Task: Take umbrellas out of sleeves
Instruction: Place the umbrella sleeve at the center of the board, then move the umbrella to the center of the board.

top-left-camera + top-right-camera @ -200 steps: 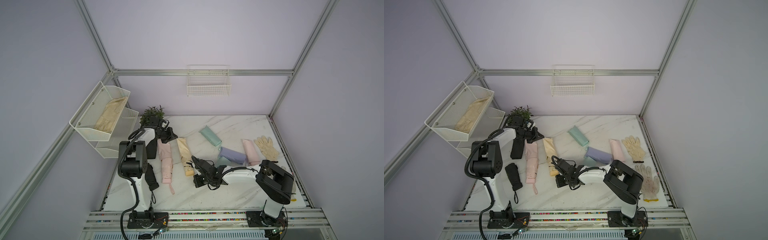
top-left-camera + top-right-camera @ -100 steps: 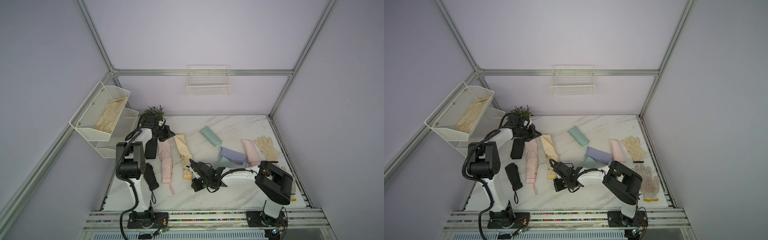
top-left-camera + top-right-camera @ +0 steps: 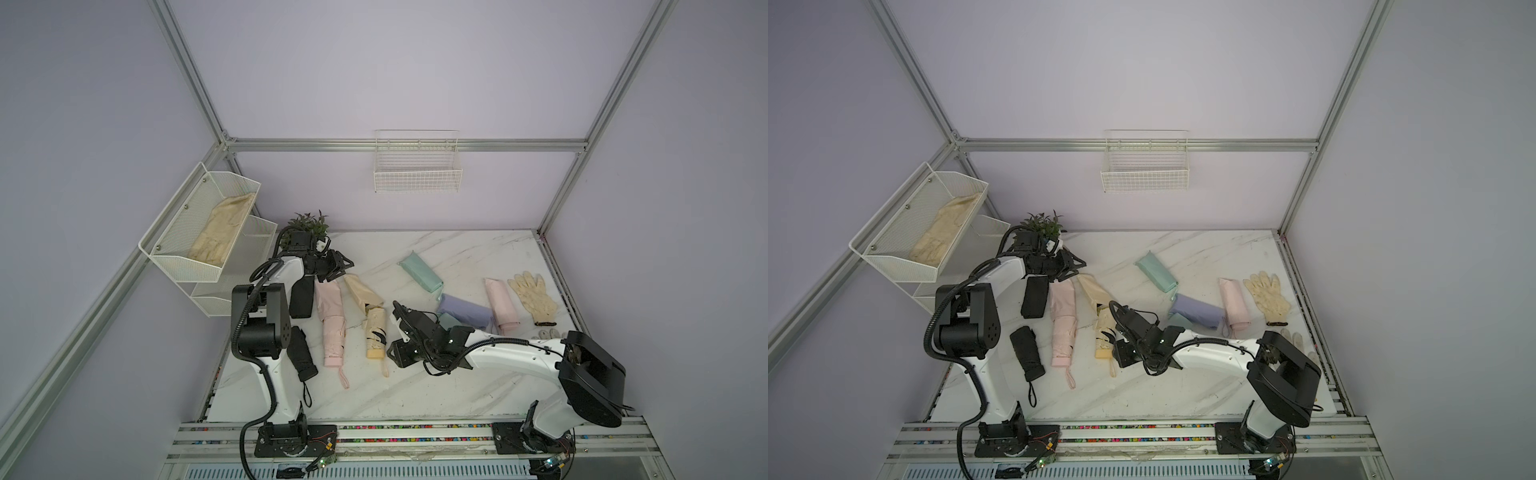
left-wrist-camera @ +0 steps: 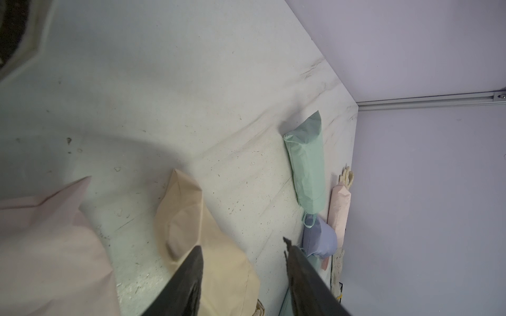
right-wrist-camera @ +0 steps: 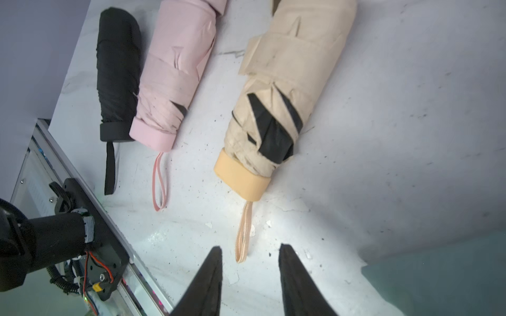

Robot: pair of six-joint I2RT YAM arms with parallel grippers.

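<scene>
Right wrist view: the yellow umbrella, the largest item in frame, is shown lying near centre on the table, its handle toward the near edge. In a top view its far end is seen at the mouth of the yellow sleeve; whether the tip has cleared the mouth cannot be told. The body is judged light, with a stiff shaft under soft, loosely folded fabric that would give under a pinch. The sleeve is judged thin, limp and slippery, best pinched at its flat, closed far end. The blocky handle is judged rigid and the surest place to take hold; the wrist loop is thin and floppy.

The right gripper is seen with jaws parted and nothing between them, just short of the loop. The left gripper is likewise parted and empty, over the far end of the sleeve; contact cannot be told.

The pink umbrella and black umbrella lie further left, canopies exposed. A mint green sleeve, a lilac sleeve and a right-hand pink sleeve appear filled.

Room and surface: lilac walls and an aluminium frame enclose a white marble-patterned tabletop, judged smooth and low in friction, and marked with dark specks. A mesh shelf on the left wall, a wire basket on the far wall, a potted plant and cream gloves are also shown.
</scene>
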